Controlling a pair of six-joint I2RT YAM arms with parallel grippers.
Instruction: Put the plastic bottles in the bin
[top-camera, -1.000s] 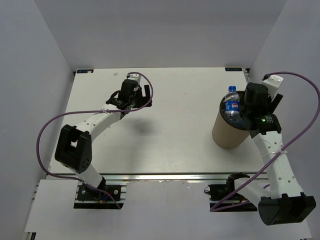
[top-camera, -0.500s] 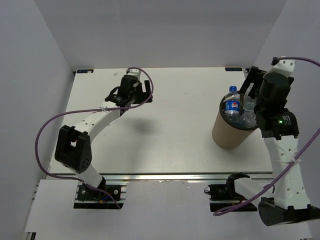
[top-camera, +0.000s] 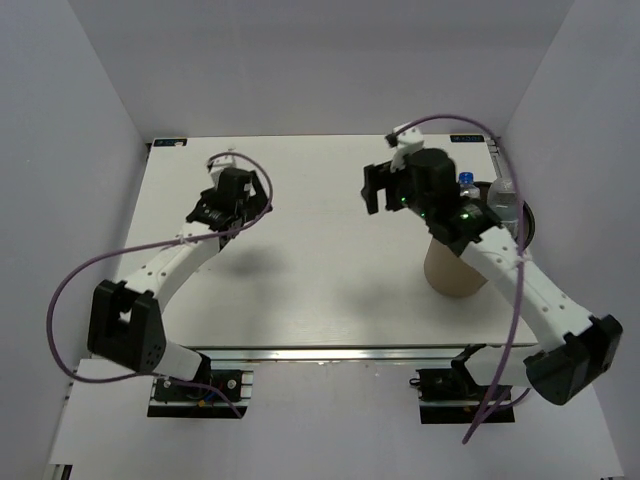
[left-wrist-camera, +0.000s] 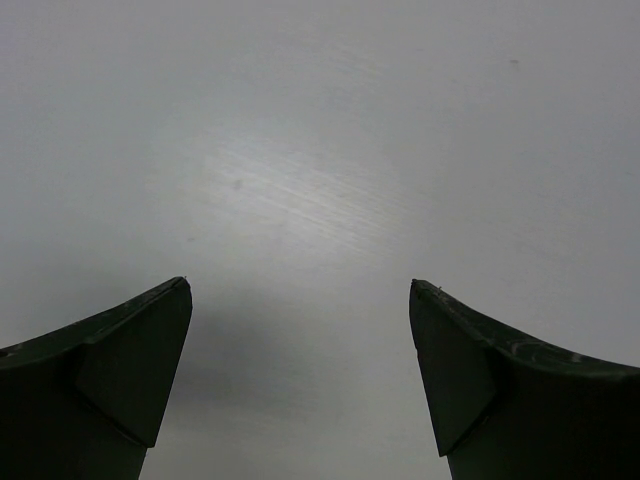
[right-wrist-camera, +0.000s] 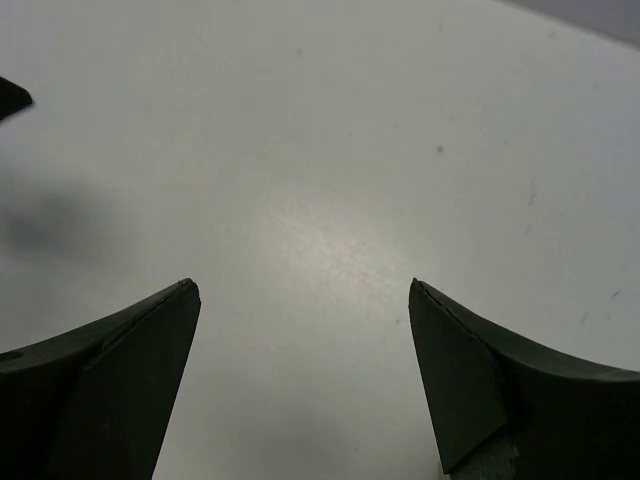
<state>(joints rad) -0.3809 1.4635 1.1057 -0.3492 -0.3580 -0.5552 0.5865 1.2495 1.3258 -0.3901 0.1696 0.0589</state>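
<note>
The tall brown cardboard bin sits around 3 o'clock on the white table. Small clear plastic bottles poke out the top, standing roughly upright, one with its blue cap up. The left gripper and right gripper are both spread wide, holding nothing, over bare tabletop.

The bin stands on the table close to the right edge, about midway between the near and far edges. The plastic bottles stand inside it, their tops above the rim on its far side. The right arm reaches from the near right corner across the top of the bin, and the right gripper hangs over bare table left of the bin, nearer the far edge. The left gripper hangs over the left half of the table, well apart from the bin, also nearer the far edge.
</note>
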